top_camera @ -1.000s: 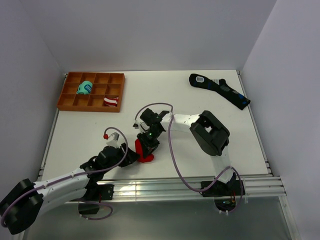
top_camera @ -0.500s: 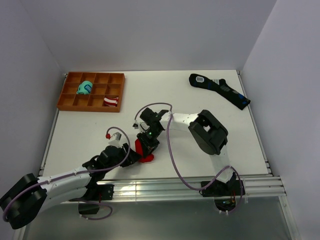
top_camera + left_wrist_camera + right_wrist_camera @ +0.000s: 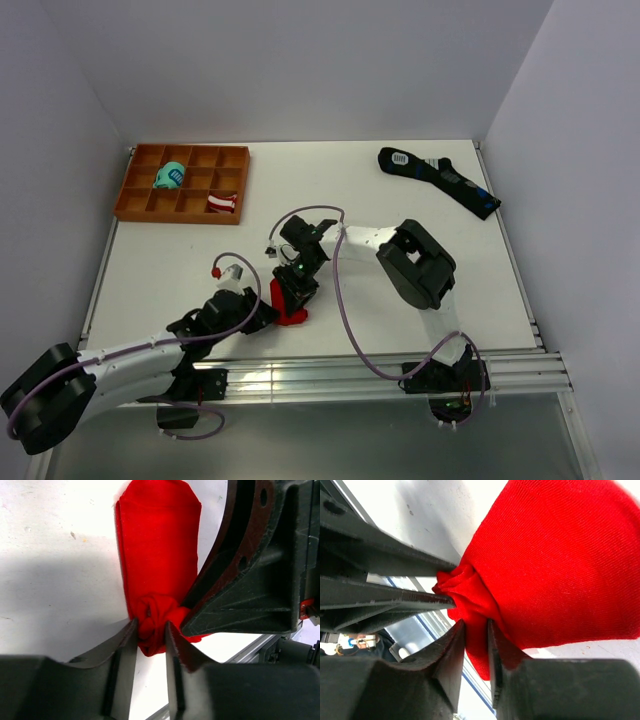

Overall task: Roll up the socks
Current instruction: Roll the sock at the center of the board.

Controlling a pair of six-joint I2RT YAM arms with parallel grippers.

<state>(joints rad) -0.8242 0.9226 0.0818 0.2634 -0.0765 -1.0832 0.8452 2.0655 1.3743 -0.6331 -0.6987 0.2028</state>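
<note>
Top external view: the socks, one bright red bundle, lie on the white table near its front edge, between the two grippers. Left gripper: jaws drawn narrow, pinching the rolled knot at the bundle's end, with flat fabric lying beyond it. Right gripper: jaws nearly together, a red fold caught between them, just beside the left gripper.

Matt knitted cloth forms the socks; the table is smooth.

No readable text (white label on the black sock too small)
</note>
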